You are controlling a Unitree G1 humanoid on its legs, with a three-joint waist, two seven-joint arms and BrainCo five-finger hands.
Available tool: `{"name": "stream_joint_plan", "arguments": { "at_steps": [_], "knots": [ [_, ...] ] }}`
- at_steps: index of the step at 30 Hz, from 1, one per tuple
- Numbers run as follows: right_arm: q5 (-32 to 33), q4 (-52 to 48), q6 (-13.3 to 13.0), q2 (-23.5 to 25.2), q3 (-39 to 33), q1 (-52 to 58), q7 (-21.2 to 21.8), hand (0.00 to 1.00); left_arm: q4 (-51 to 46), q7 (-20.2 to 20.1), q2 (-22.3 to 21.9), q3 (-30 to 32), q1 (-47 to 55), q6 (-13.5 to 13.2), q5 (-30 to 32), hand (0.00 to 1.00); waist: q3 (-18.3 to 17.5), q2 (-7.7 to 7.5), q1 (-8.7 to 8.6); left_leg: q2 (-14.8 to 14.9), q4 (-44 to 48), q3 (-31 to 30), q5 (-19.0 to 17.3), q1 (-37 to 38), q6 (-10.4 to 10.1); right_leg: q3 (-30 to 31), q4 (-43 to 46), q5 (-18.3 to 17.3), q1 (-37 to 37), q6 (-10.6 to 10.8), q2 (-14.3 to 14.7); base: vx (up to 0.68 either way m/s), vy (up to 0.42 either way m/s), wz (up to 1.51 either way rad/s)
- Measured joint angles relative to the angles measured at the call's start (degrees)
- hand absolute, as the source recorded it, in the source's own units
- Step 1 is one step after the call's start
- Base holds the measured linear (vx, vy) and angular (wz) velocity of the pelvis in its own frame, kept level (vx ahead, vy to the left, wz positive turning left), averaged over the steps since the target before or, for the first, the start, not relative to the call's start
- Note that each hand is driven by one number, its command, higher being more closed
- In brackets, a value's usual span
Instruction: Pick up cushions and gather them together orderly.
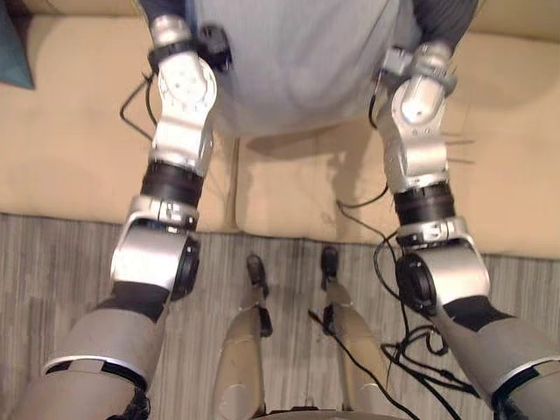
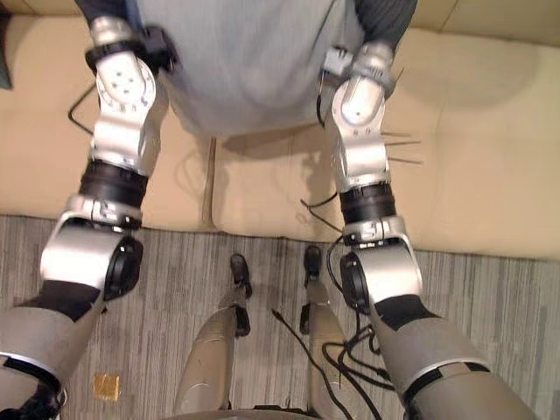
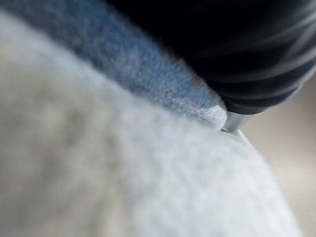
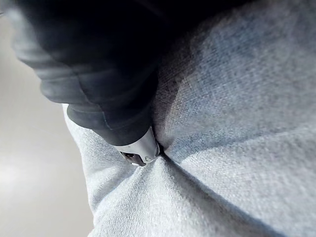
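A large light grey cushion point(image 1: 297, 61) hangs above the beige sofa, held up between my two arms at the top of the eye views. My left hand point(image 1: 164, 9) presses against its left side under its dark cover. My right hand point(image 1: 446, 17) is set against its right side. In the left wrist view the cushion's soft grey cloth point(image 3: 123, 173) lies right against the left hand's dark cover point(image 3: 247, 49). In the right wrist view the cloth point(image 4: 237, 123) is dented and creased where the right hand point(image 4: 98, 64) pushes into it.
The beige sofa seat point(image 1: 70, 149) spans the view below the cushion, with a seam point(image 1: 236, 184) between two seat pads. A dark teal cushion point(image 1: 13, 52) lies at the far left. Striped grey floor point(image 1: 52, 262) runs in front, with a small tan block point(image 2: 107, 385) on it.
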Motion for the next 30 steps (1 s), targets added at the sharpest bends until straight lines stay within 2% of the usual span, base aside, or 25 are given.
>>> {"name": "stream_joint_plan", "arguments": {
  "at_steps": [4,5,8,9,11,19,22,26,27,29,30],
  "knots": [
    [0.4,6.5,-0.2,-2.2,-0.2,-6.2,-0.8,1.00,5.4,0.1,0.4,0.0,-6.7,0.7,-0.1,1.00,1.6,0.33,-0.79,-0.7,-4.8,0.0,2.7,-2.0,0.3,0.2,-1.9,1.3,-3.4,0.1,0.0,0.00,-0.029,-0.02],
    [0.6,7.2,-0.2,-2.5,-0.2,-7.1,-1.2,0.00,6.1,0.1,0.6,0.0,-7.7,1.0,-0.1,0.00,1.8,0.41,-0.99,-0.9,-5.6,0.1,3.4,-2.9,0.4,0.3,-1.9,1.5,-4.8,0.1,-0.1,0.00,0.000,0.00],
    [1.6,8.4,-0.8,-3.8,-1.3,-9.3,-1.5,0.00,7.6,-0.1,0.8,0.1,-10.6,1.4,-0.9,0.00,4.3,0.46,-0.95,-1.0,-6.1,0.0,3.7,-4.1,0.4,0.2,-2.5,1.8,-5.9,0.0,-0.1,0.00,0.000,0.00],
    [2.1,8.4,-1.9,-4.6,-1.2,-10.4,-1.4,0.00,7.5,0.0,1.5,0.5,-11.0,1.3,-2.0,0.00,4.5,0.44,-0.86,-1.0,-6.1,0.1,3.7,-5.3,0.4,0.3,-2.6,1.9,-7.1,-0.2,-0.1,0.00,0.000,0.00],
    [2.5,8.4,-2.4,-4.9,-1.2,-11.6,-1.3,0.00,7.5,-0.1,3.1,0.5,-11.0,1.1,-2.5,0.00,4.5,0.44,-0.84,-1.0,-6.1,0.1,3.7,-6.1,0.4,0.3,-2.6,1.9,-7.9,-0.2,0.0,0.03,0.037,0.00],
    [5.6,6.6,-2.7,-10.9,-1.1,-11.7,0.1,0.00,6.0,-4.8,7.4,0.2,-11.1,0.8,-5.3,0.00,4.5,0.41,-0.73,-1.2,-5.8,0.3,3.7,-8.4,0.4,0.2,-2.5,1.9,-9.9,-0.1,-0.7,0.02,0.065,0.04],
    [8.1,3.2,-2.6,-15.5,-1.1,-9.6,1.5,0.00,5.9,-7.3,10.4,0.3,-11.1,0.8,-8.5,0.00,4.5,0.41,-0.60,-1.3,-5.6,0.5,3.7,-8.5,0.4,0.2,-2.2,2.0,-10.0,0.0,-0.9,0.01,0.064,0.00],
    [15.1,-3.5,-2.7,-22.5,-1.8,-4.8,5.2,0.00,2.7,-10.2,16.8,2.4,-8.0,0.2,-14.8,0.00,4.5,0.40,-0.46,-0.8,-4.4,1.9,3.5,-8.4,0.5,0.4,-0.9,2.0,-10.2,0.0,-0.8,-0.02,0.026,-0.04],
    [15.8,-4.1,-2.7,-23.0,-1.7,-4.3,5.5,0.00,2.5,-10.6,17.3,2.8,-7.4,-0.1,-15.6,0.00,4.5,0.40,-0.46,-0.7,-4.1,2.0,3.3,-8.4,0.6,0.4,-0.7,2.0,-10.2,0.0,-0.8,-0.04,-0.002,-0.07],
    [18.0,-8.0,-2.6,-25.1,-1.8,-1.1,7.6,0.00,2.0,-14.7,18.6,3.4,-3.5,-0.4,-22.1,0.00,4.5,0.37,0.05,-0.2,-2.0,3.2,1.8,-8.5,0.9,1.0,0.1,2.0,-9.9,0.1,-0.6,-0.07,-0.017,-0.11],
    [18.2,-9.0,-2.7,-25.2,-1.8,-0.4,7.9,0.00,1.8,-15.4,18.5,3.8,-2.5,-0.4,-23.3,0.00,4.5,0.37,0.16,-0.1,-1.4,3.4,1.4,-8.5,1.1,1.1,0.3,1.9,-9.9,0.2,-0.6,-0.07,-0.021,-0.09]
  ]
}}
